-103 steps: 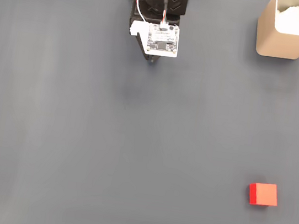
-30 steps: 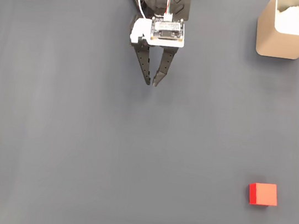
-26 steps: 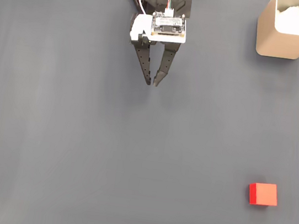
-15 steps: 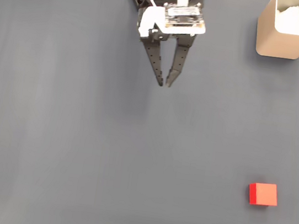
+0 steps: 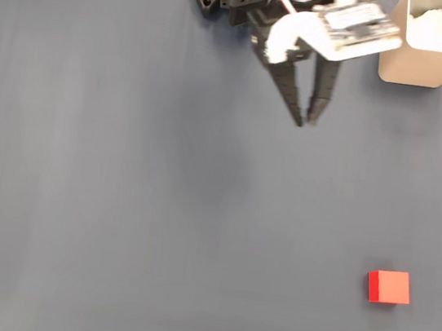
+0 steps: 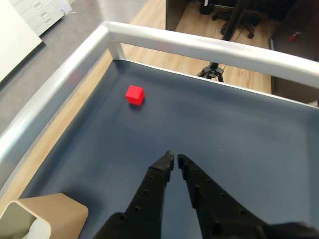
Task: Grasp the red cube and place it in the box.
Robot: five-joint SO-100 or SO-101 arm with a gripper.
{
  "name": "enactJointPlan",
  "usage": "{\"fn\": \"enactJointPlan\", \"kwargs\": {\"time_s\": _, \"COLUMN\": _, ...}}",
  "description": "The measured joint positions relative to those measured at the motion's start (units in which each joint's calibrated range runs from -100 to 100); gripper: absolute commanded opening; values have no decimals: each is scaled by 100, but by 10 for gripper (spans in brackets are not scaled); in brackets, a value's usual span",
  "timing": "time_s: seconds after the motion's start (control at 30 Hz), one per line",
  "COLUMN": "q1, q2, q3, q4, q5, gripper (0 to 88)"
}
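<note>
Red cube [image 5: 388, 287]: sits alone on the dark grey worktop [image 5: 117, 200] in the lower right of the fixed view; in the wrist view it lies in the upper left [image 6: 134, 94], near the metal rail [image 6: 60, 84] that edges the worktop.
Box [image 5: 428, 42]: tall tan container in the upper right corner of the fixed view, with something white inside; its rim shows at the lower left of the wrist view [image 6: 45, 219]. Well apart from the cube.
Gripper [image 5: 307, 121]: hangs near the top of the fixed view, just left of the box, tips pointing down the frame; in the wrist view the tips [image 6: 174, 160] point toward the middle of the worktop, the cube off to their upper left.
Jaws: nearly pressed together, only a thin gap at the tips, holding nothing.
Step in hand: the approach, by my reading; the cube is not yet reached.
Handling: probably light and rigid, with plain smooth faces that could slip under a weak or off-centre pinch.
Where to take hold: across two opposite flat faces, jaws spread wider than the cube first and squared to its sides, closing at mid-height.
</note>
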Motion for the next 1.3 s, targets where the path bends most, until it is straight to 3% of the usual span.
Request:
{"fn": "enactJointPlan", "kwargs": {"time_s": 0.47, "q1": -705, "q2": 1424, "q3": -1239, "q4": 0, "q5": 366, "gripper": 0}}
{"fn": "enactJointPlan", "kwargs": {"time_s": 1.07, "q1": -809, "q2": 3543, "q3": -2929, "q4": 382, "q5": 190, "gripper": 21}}
{"fn": "enactJointPlan", "kwargs": {"time_s": 1.3, "q1": -794, "q2": 4386, "q3": -3508, "q4": 398, "q5": 190, "gripper": 80}}
